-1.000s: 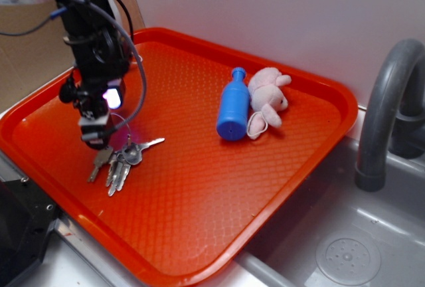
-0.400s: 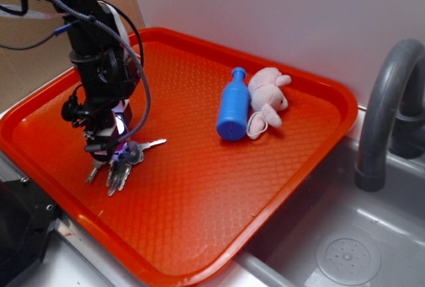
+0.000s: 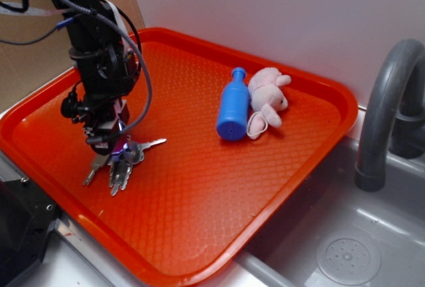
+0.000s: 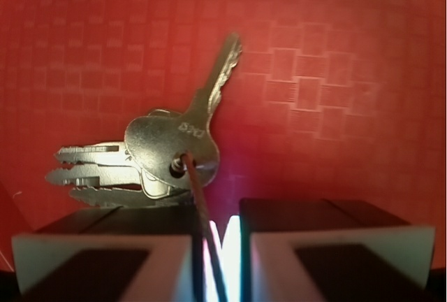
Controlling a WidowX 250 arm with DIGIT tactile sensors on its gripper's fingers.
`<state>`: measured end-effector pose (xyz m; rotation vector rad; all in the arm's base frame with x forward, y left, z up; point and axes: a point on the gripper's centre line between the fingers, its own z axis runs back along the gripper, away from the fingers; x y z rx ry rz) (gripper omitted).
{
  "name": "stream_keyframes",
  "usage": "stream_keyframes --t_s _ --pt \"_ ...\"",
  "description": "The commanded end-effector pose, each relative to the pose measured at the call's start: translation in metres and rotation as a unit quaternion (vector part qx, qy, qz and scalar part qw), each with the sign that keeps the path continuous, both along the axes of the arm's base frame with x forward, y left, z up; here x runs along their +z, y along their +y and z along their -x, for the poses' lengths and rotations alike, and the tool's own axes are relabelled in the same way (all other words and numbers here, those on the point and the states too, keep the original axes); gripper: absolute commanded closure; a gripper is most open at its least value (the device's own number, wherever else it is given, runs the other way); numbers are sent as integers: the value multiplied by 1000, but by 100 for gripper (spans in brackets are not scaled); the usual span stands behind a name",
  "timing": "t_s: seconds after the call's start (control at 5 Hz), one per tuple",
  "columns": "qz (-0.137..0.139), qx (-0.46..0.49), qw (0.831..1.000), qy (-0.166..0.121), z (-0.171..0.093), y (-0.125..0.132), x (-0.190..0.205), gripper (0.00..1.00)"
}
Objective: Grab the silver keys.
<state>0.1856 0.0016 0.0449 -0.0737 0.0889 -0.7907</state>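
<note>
The silver keys [image 3: 125, 159] lie in a bunch on the orange tray [image 3: 212, 194] at its left front, with one key pointing right. My gripper [image 3: 109, 145] stands right over them, pointing down. In the wrist view the keys [image 4: 171, 152] fan out to the left and up just past my gripper [image 4: 218, 246]. The thin wire ring [image 4: 199, 197] rises from the key heads into the narrow slit between the jaws. The jaws are almost together around the wire, which lies against the left jaw.
A blue bottle [image 3: 232, 111] lies at the tray's middle back, with a pink plush toy [image 3: 267, 97] touching its right side. A grey faucet [image 3: 385, 114] and a sink basin [image 3: 345, 254] are to the right. A white wall runs behind the tray.
My gripper came down onto the key ring and closed around it. The keys shifted slightly.
</note>
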Motion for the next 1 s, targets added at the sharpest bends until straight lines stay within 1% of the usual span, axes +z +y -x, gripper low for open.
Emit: stream_keyframes --t_s 0.0,0.2,0.4,0.6,0.8 --pt "-20 250 967 -49 4 2 110 100" --pt "-23 368 928 -51 -2 -11 160 100" --pt "-50 480 874 -56 -12 -21 192 100" --pt "-35 515 854 -62 -11 -22 194 100" --pt "-43 518 850 -85 -7 -26 191 100"
